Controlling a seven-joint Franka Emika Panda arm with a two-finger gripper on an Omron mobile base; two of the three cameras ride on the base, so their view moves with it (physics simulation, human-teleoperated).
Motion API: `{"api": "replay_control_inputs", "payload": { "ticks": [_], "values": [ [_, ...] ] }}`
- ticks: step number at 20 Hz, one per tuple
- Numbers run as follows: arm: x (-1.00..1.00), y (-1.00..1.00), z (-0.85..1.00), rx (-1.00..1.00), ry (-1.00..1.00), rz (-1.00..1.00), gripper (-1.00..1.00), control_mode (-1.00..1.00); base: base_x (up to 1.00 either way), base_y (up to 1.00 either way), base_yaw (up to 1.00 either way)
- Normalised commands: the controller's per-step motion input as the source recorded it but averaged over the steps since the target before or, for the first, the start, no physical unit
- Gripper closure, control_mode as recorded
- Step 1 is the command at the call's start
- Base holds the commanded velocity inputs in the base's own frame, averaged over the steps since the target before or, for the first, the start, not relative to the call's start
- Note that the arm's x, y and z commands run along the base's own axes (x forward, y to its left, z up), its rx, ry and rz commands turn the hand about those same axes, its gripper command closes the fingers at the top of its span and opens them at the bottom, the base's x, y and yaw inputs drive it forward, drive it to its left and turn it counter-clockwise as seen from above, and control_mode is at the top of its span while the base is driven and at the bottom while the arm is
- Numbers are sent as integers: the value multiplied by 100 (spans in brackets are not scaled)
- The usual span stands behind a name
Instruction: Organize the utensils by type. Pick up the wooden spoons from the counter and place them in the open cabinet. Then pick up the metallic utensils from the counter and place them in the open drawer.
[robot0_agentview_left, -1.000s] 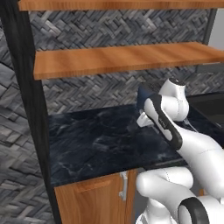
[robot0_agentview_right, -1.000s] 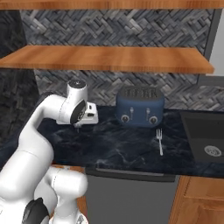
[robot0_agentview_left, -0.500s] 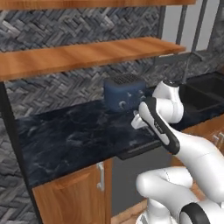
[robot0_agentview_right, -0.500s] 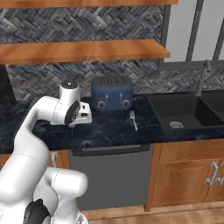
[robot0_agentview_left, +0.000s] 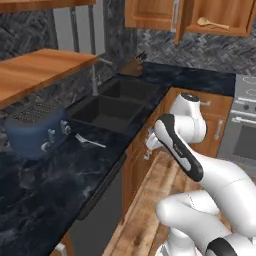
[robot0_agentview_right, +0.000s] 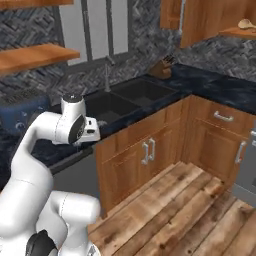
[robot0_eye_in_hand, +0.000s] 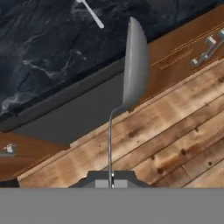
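My gripper is shut on the thin handle of a small silver metal spoon, whose bowl points away from the hand over the wood floor and the counter's edge. The hand hangs off the front of the black counter, gripper level with its edge. It also shows beside the sink, gripper. A tan wooden spoon lies on the shelf of the open cabinet, high at the far right. This wooden spoon shows again in the cabinet. The open drawer is out of view.
A silver fork lies on the counter beside a blue toaster. A black double sink with a tap sits beyond. Low wooden cabinets line the wood floor. A knife block and an oven stand farther off.
The whole picture has swung as the base moved: the shelf and toaster slid left, and the sink, corner cabinets and oven came into view. The gripper stays shut on the spoon.
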Motion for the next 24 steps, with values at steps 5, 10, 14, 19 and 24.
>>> {"api": "replay_control_inputs", "payload": {
  "ticks": [5,10,14,19,24],
  "values": [
    [0,0,0,0,0,0,100,100,0,17,-100],
    [0,0,0,0,0,0,100,100,0,16,-100],
    [0,0,0,0,0,0,100,100,0,15,-100],
    [0,0,0,0,0,0,100,100,0,15,-100],
    [0,0,0,0,0,0,100,100,0,14,-100]
  ]
}}
